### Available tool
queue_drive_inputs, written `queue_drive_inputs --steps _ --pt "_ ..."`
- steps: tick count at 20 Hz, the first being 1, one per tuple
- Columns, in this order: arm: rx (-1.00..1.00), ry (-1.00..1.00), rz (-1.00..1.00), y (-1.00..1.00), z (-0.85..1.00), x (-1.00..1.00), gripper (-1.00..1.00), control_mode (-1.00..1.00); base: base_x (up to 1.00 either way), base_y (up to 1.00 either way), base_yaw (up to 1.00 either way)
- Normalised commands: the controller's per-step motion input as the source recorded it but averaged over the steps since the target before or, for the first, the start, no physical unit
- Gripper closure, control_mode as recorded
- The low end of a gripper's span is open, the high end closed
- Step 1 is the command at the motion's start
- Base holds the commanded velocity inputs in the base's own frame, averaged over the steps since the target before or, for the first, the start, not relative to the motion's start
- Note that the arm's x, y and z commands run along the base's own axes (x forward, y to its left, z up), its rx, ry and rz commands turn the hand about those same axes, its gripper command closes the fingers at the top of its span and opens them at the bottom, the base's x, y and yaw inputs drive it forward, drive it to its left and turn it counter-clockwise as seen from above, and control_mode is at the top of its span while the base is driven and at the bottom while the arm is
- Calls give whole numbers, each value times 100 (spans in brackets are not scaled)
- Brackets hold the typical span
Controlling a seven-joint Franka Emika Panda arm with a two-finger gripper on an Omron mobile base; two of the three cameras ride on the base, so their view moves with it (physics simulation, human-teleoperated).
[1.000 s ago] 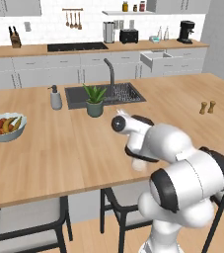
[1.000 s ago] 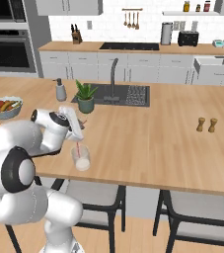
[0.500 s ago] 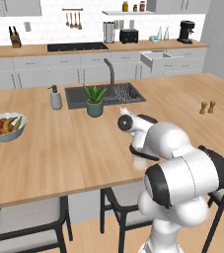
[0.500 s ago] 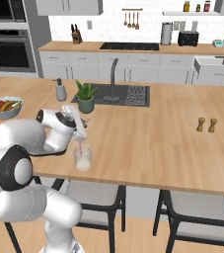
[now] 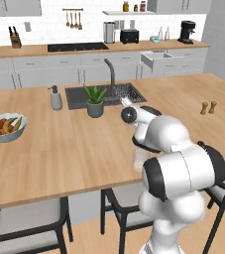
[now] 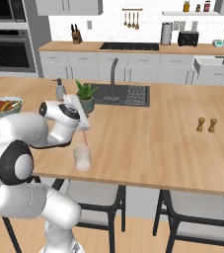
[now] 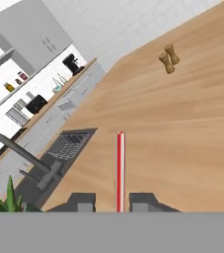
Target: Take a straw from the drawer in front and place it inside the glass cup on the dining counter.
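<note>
In the hand view the thin red straw (image 7: 120, 170) stands between my gripper's (image 7: 112, 200) two dark fingertips (image 7: 85, 201), with a small gap on each side, so the gripper is open. In the right base view my gripper (image 6: 83, 126) hangs just above the glass cup (image 6: 82, 157) near the front edge of the dining counter (image 6: 158, 148). The straw (image 6: 86, 140) slants down from it, its lower end at the cup's mouth. My arm partly hides the cup (image 5: 139, 158) in the left base view. The drawer (image 5: 156, 58) (image 6: 213, 66) stands pulled out at the far wall.
Salt and pepper shakers (image 6: 206, 124) (image 5: 208, 107) stand to the right on the counter. A potted plant (image 6: 86, 94), a soap dispenser (image 6: 60, 89) and the faucet (image 6: 114, 74) with its sink lie behind the cup. A fruit bowl (image 5: 5, 127) sits at the left.
The fingers have parted a little from the straw. The hand has shifted slightly above the cup; the cup has stayed in place.
</note>
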Motion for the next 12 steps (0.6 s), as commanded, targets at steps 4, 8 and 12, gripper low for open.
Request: queue_drive_inputs --steps 4,8,12 --pt "7 -42 -9 26 -73 -57 -100 -100 0 0 0" --pt "9 -37 -13 23 -88 -17 -100 -100 0 0 0" --pt "16 -33 -12 1 -97 2 -100 -100 0 0 0"
